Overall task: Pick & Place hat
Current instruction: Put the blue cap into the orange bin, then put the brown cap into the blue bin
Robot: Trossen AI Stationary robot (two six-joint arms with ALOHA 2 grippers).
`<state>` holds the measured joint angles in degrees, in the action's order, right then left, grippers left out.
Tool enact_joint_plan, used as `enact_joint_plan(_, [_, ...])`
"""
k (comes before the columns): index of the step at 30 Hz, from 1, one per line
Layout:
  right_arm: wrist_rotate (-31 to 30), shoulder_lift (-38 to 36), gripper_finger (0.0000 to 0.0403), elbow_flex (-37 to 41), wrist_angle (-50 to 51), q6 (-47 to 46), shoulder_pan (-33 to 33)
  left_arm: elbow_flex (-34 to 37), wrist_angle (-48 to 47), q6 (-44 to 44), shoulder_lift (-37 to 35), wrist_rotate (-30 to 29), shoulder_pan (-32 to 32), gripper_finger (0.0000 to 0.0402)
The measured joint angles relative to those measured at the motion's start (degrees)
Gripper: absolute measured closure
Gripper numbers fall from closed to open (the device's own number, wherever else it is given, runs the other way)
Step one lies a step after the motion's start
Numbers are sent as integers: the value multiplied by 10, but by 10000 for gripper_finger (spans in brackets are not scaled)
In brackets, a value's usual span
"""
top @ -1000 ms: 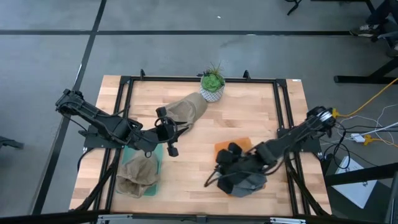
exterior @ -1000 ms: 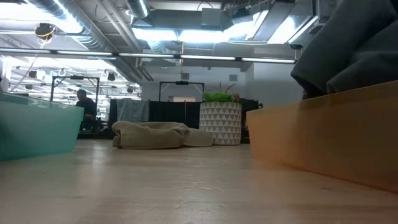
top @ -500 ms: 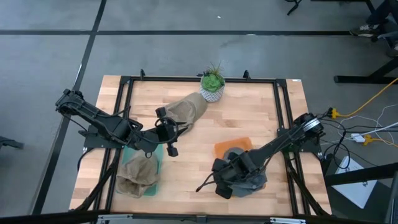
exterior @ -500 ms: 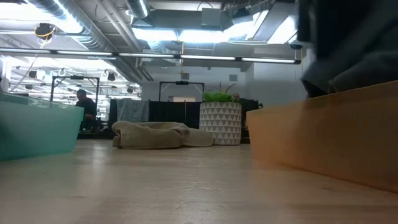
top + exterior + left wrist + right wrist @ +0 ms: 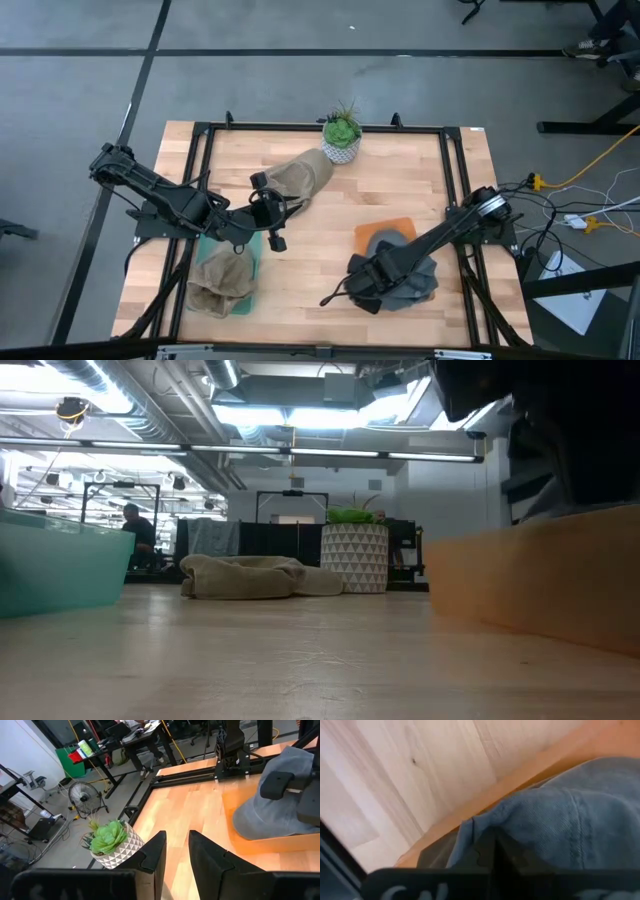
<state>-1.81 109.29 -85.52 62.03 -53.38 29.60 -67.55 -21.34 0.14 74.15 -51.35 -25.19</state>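
Grey concrete floor surrounds the wooden table (image 5: pixel 400 190) in the high view, where we list: a potted plant (image 5: pixel 342 134) at the far edge, a tan hat (image 5: pixel 300 177) lying just beside it, a teal bin (image 5: pixel 255 245) at the near left with another tan hat (image 5: pixel 220 282) in it, and an orange tray (image 5: pixel 392 227) at the near right holding the grey-blue hat (image 5: pixel 405 280). We place the right gripper (image 5: pixel 362 285) low over that hat's near-left edge, fingers closed on its cloth, which we judge to be a pinch for lifting or settling it in the tray. The left gripper (image 5: pixel 272 222) hovers above the bare boards between the bin and the loose tan hat, empty, its fingers a little apart; we take it to be waiting. At table height, the low view gives us the teal bin at one side, the tan hat flat beside the white patterned pot, the orange tray wall blurred at the other side with dark arm parts above it, and a person (image 5: pixel 134 532) far off in the workshop. From the left wrist we record its two dark fingers (image 5: pixel 155 851) parted by a narrow gap, nothing between them, with the plant, tray and grey hat beyond. From the right wrist we record denim-like blue cloth gathered right at the closed fingers, tray rim and boards behind. Writing or brand marks: none that we can read in any view.
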Motion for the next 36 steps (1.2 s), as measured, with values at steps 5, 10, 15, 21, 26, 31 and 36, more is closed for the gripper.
enact_joint_plan(5, [-4, 23, 394, 0, -8, 29, -6, 0, 0, 0, 0, 0, 0, 323])
enact_joint_plan(10, [-38, 20, 394, 0, -15, 67, -6, 0, 0, 0, 0, 0, 0, 326])
enact_joint_plan(15, [-58, -36, 393, 0, 3, 63, -6, 0, 0, 1, 0, 0, 1, 327])
enact_joint_plan(21, [-117, -99, 391, 0, 17, 63, -4, 0, 0, 4, 0, 0, 2, 325])
enact_joint_plan(26, [-182, -132, 353, 0, 22, 81, -6, 0, 0, 15, 0, 0, 6, 329])
enact_joint_plan(31, [-227, -140, 277, 0, 39, 102, -15, 0, -14, 19, 0, 49, 35, 330])
enact_joint_plan(36, [-253, -145, 220, 0, 134, 78, 3, 0, -45, -16, 6, 212, 91, 341])
